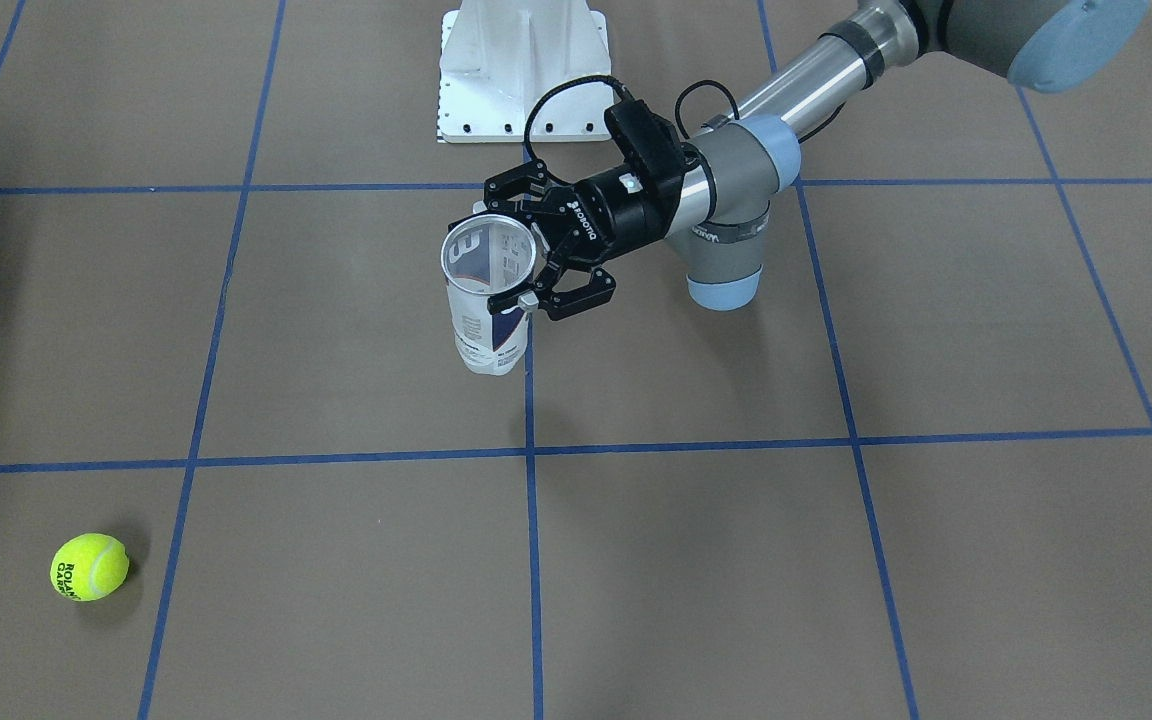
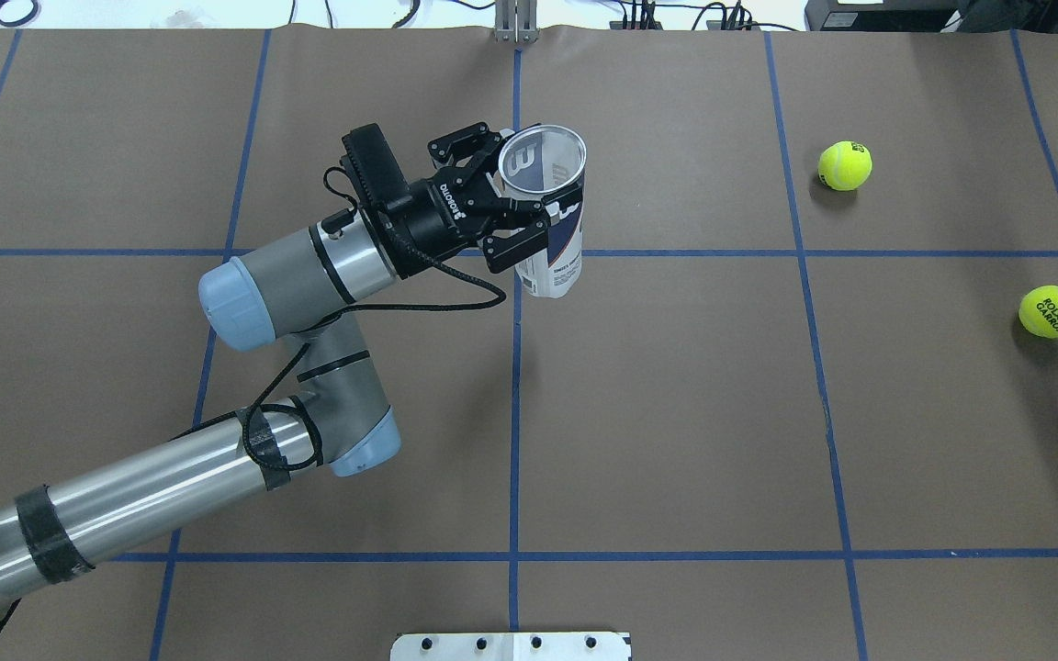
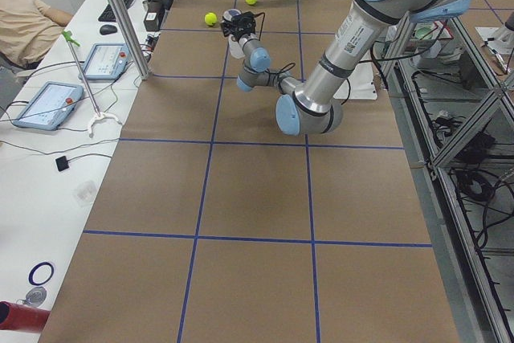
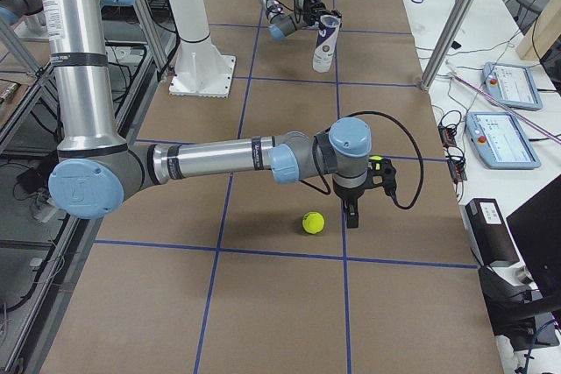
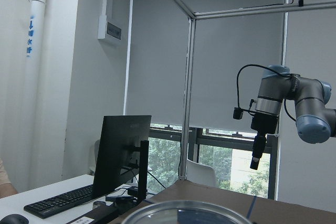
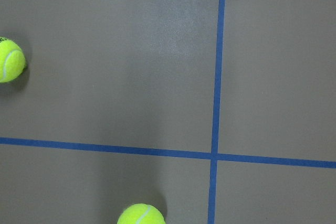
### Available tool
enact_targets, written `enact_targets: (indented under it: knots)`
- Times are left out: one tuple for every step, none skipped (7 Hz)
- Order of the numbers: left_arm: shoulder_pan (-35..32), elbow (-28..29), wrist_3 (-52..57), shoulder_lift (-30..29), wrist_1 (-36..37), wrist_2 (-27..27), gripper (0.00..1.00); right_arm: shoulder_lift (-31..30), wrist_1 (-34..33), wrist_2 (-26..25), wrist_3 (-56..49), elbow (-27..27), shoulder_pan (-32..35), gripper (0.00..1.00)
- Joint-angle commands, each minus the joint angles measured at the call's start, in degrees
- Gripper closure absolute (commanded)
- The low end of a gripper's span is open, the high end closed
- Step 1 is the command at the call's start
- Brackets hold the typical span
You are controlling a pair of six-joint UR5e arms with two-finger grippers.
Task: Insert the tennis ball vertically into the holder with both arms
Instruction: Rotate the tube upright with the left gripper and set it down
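Observation:
My left gripper (image 1: 536, 265) is shut on the holder (image 1: 486, 325), a clear can with a white and navy label. It grips the can near its open rim and holds it upright, open end up; the can also shows in the overhead view (image 2: 555, 257), with the left gripper (image 2: 529, 197) beside it. Two yellow tennis balls (image 2: 845, 165) (image 2: 1052, 311) lie on the table far to the robot's right. My right gripper (image 4: 351, 212) points down, high above those balls (image 6: 10, 60) (image 6: 140, 214). I cannot tell whether it is open or shut.
The white pedestal base (image 1: 521, 70) stands at the robot's side of the table. Blue tape lines (image 2: 515, 413) divide the brown table. Monitors, keyboards and tablets (image 4: 504, 85) sit on a side bench beyond the far edge.

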Motion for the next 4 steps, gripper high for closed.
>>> enact_targets:
  knots:
    - [0.7,2.4,0.2,1.6,-3.0,0.3,0.27,0.1,0.0,0.0,0.0,0.1,0.0,0.00]
    - [1.1,3.4,0.4,1.7,-3.2,0.3,0.27,0.1,0.0,0.0,0.0,0.0,0.0,0.00]
    - [2.4,3.8,3.0,1.7,-3.4,0.3,0.27,0.0,0.1,0.0,0.0,0.0,0.0,0.00]
    - [3.4,4.1,4.8,1.7,-3.4,0.3,0.27,0.1,0.1,0.0,0.0,0.0,0.0,0.00]
